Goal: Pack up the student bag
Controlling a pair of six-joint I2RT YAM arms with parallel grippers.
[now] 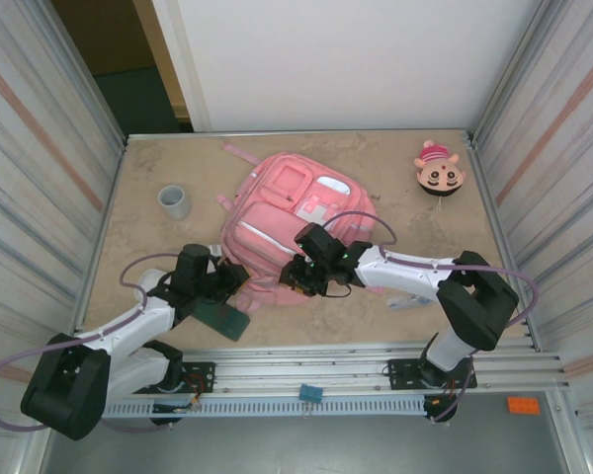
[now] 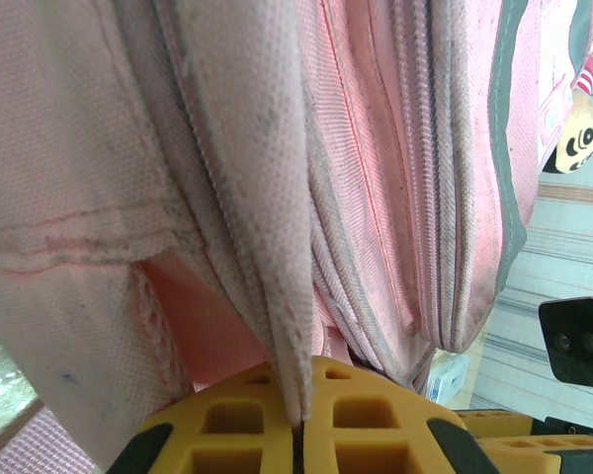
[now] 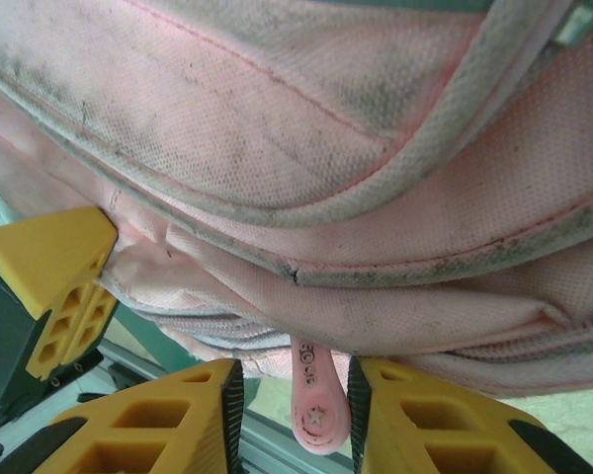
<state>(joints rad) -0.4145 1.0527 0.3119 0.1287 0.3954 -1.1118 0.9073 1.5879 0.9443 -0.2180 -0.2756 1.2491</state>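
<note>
Zipper pull (image 3: 321, 415), dangling off the bag (image 3: 277, 128), lies lengthwise inside the right gripper (image 3: 292, 395), jaws apart; left gripper (image 2: 298, 430) is clamped on bag fabric alongside.

**Where your things lay**

You had the student bag (image 1: 287, 222) in the middle of the table (image 1: 445, 222), a cup (image 1: 173, 201) to its left, a plush toy (image 1: 440, 170) behind it at the back-right corner, and a flat slab (image 1: 225, 318) just before its near-left corner
</note>
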